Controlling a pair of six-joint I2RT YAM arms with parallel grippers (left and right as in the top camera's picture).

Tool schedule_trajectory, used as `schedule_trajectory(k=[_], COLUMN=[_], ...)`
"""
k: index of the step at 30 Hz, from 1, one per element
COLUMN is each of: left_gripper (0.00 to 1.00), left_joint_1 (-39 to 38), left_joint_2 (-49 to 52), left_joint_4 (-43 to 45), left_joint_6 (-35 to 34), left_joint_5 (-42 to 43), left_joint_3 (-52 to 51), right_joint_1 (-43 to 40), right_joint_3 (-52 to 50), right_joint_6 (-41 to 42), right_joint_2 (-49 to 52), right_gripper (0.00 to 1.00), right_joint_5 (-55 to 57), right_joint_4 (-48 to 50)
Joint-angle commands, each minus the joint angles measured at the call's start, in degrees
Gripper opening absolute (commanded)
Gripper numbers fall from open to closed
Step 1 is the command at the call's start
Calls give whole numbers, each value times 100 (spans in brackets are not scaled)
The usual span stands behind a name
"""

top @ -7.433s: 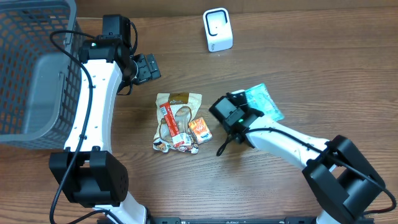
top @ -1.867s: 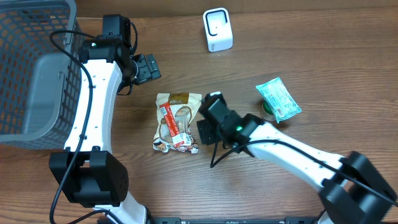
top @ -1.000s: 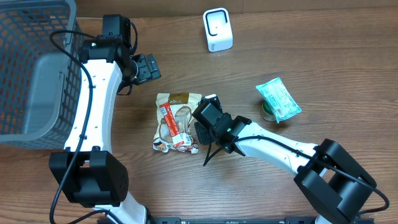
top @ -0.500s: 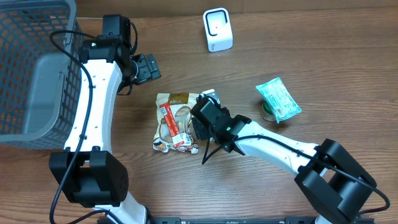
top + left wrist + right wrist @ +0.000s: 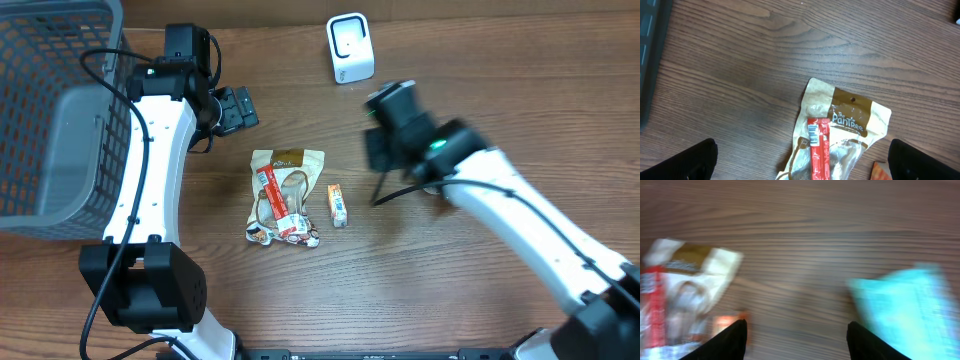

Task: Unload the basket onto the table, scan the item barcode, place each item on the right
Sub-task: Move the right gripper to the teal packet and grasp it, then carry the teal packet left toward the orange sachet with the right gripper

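Overhead: my left gripper (image 5: 243,110) is hovering at the top left beside the grey mesh basket (image 5: 50,120), jaws spread, holding nothing. My right gripper (image 5: 379,152) is hanging over bare table (image 5: 520,60) just below the white barcode scanner (image 5: 350,47). It is motion-blurred here, so I am not reading its jaws from this view. The small orange box (image 5: 338,204) is lying on the table on its own, just right of the snack bag (image 5: 285,195), well clear of both my grippers and well apart from the scanner. The snack bag is lying flat mid-table, brown top edge pointing away.

Left wrist: my left gripper (image 5: 802,145) is showing both fingers (image 5: 687,162) at the bottom corners, wide apart, nothing between them but table and the snack bag (image 5: 850,127) below. A red strip with a barcode (image 5: 813,134) is showing on the bag. An orange corner (image 5: 880,171) is peeking in at the bottom right, beside the bag. The dark basket edge (image 5: 647,60) is running down the left side.

Right wrist: everything is blurring. My right gripper (image 5: 797,335) is showing its fingers (image 5: 730,341) spread, pinching nothing, wood grain between them. The snack bag (image 5: 680,292) is sitting at the left, the small orange box (image 5: 722,324) just beside it by my left finger, and a teal packet (image 5: 905,310) is at the right.
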Motion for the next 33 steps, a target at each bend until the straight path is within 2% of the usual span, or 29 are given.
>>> schedule_trajectory(k=[1,7,13,17,24,29,33], left_gripper=[100,100,100,100,100,100,100], left_joint_1=[22,22,22,20,22,22,22], left_joint_2=[-85,-85,-85,-85,-85,-85,-85], left_joint_4=[9,9,9,9,9,9,9], left_joint_6=[129,129,129,127,129,129,129], left_joint_5=[-15,-15,-15,-15,-15,-15,-15], left_joint_3=[70,70,70,70,70,70,70], right_joint_1=[-584,-1552,-2627,-3163,-3407,-3397,-3397], right_joint_3=[107,76,44,-166,-855,-1318,-1554], right_joint_6=[-741,-1196,-2111,-2618,-2769,-2999,-2992], right_joint_2=[-153,-87,-87,-87,-83,-83,-83], right_gripper=[64,67,68,68,68,68,68], right_joint_5=[42,-229,-2236,-2905,-2924,-3644,-3670], right_joint_4=[-463,-881,-911,-881,-463,63,299])
